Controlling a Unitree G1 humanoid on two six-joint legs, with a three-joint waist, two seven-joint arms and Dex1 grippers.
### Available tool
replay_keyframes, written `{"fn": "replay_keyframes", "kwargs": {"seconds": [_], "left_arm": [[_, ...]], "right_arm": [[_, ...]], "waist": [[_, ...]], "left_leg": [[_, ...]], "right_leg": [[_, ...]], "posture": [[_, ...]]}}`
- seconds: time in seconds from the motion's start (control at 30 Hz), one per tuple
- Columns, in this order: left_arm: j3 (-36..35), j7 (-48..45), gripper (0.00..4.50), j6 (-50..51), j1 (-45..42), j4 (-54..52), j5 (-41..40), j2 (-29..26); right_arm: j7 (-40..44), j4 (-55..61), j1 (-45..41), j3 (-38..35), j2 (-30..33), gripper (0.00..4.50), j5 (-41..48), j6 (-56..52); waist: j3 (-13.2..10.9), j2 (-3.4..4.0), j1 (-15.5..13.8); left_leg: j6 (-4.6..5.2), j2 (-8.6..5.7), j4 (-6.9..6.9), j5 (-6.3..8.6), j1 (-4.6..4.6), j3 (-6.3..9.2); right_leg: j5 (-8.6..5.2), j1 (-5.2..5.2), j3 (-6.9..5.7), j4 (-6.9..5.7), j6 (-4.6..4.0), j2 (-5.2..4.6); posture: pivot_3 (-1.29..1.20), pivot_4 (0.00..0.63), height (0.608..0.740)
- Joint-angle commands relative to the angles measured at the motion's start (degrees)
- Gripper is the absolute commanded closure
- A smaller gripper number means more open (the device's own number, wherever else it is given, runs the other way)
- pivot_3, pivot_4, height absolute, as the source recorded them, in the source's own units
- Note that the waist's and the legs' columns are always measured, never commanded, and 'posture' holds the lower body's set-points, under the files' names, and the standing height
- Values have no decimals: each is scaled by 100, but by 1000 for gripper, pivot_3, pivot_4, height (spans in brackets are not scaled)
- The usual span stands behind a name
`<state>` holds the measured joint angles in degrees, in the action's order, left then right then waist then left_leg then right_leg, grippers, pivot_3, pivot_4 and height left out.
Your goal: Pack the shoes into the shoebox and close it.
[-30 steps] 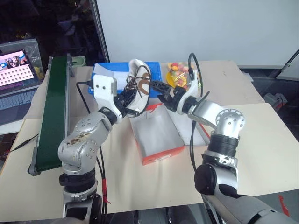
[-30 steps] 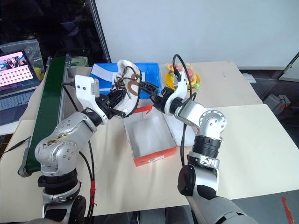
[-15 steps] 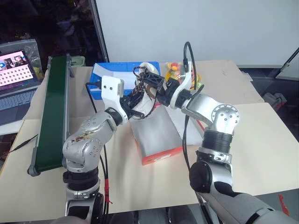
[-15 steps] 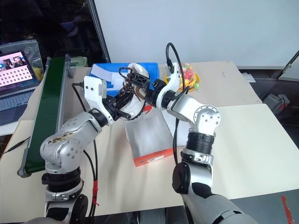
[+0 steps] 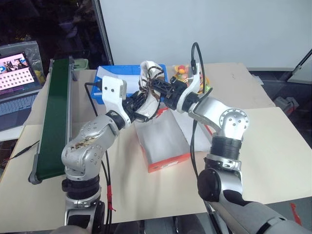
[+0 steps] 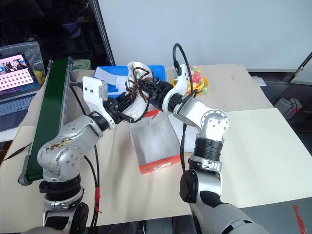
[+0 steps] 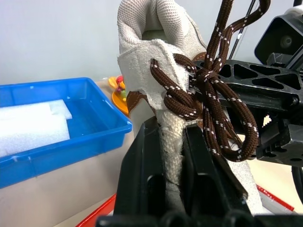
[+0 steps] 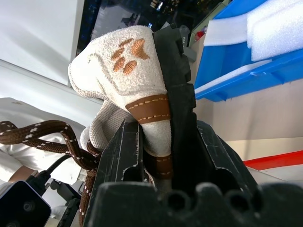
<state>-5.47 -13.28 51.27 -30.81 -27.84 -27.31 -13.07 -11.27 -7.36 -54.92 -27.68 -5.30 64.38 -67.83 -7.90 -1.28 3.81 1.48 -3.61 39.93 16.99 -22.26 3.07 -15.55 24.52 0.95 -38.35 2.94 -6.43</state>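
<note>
Both the left gripper [image 7: 174,156] and right gripper [image 8: 156,142] pinch one cream mesh sneaker [image 5: 148,80] above the open red-orange cardboard shoebox [image 5: 168,160]; one grip should release before lowering it in.

Robotics lab bench. Cues: narrow green conveyor belt [image 5: 54,117] along the table's left edge, open laptop [image 5: 17,83] beyond it, blue plastic tray [image 5: 109,78] with white foam blocks, plain white partition wall [image 5: 204,29], bare cream tabletop [image 5: 273,151].

Shoe [image 5: 148,80] above shoebox [image 5: 163,141], before tray [image 5: 114,78]
</note>
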Motion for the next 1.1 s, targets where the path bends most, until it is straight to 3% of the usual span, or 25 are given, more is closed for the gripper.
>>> {"fn": "replay_keyframes", "kwargs": {"seconds": [0.03,0.17,0.4,0.53,0.63,0.87,1.0,1.1], "left_arm": [[529,-284,2535,-197,66,-133,104,-154],[568,-256,1095,-218,49,-117,68,-144],[437,-144,1095,-259,96,-87,137,-104],[375,-84,1095,-260,92,-138,136,-96],[329,-166,1095,-239,151,-265,76,-208],[-168,-2010,1095,-711,1067,-690,-574,-1771],[16,-3181,1095,-1579,1584,-473,-275,-2628],[205,-3671,1095,-2044,1663,-297,-155,-2895]], "right_arm": [[137,287,-182,236,-331,3631,541,53],[17,300,-188,175,-328,3631,555,221],[-99,48,-389,191,220,3631,-324,1202],[125,-17,-397,852,1050,3631,-1159,971],[355,-46,-382,1116,1434,3631,-1293,607],[746,146,-224,1382,1990,3631,-1197,-808],[539,66,-94,973,1699,3631,-1053,-1725],[475,131,58,818,1555,3631,-1215,-2127]], "waist": [[0,0,3],[0,1,3],[0,1,0],[0,1,0],[-1,1,-16],[-2,7,25],[-2,7,-14],[-7,14,-77]], "left_leg": [[0,0,0,0,0,0],[0,0,-1,0,0,0],[0,-2,0,0,0,0],[0,-3,0,0,-1,0],[0,-2,-1,0,-3,0],[0,21,-11,0,0,-15],[3,15,-7,2,-1,-13],[3,14,-8,2,-4,-10]], "right_leg": [[0,0,0,0,0,0],[0,2,0,0,0,0],[0,2,0,-2,0,0],[0,3,0,-2,0,0],[0,3,-1,1,0,-2],[0,8,17,8,-1,15],[0,1,14,21,-1,11],[0,4,11,23,-1,10]], "posture": [[0,150,724],[0,150,724],[0,150,724],[0,150,724],[0,150,724],[0,150,724],[0,150,724],[0,150,724]]}}
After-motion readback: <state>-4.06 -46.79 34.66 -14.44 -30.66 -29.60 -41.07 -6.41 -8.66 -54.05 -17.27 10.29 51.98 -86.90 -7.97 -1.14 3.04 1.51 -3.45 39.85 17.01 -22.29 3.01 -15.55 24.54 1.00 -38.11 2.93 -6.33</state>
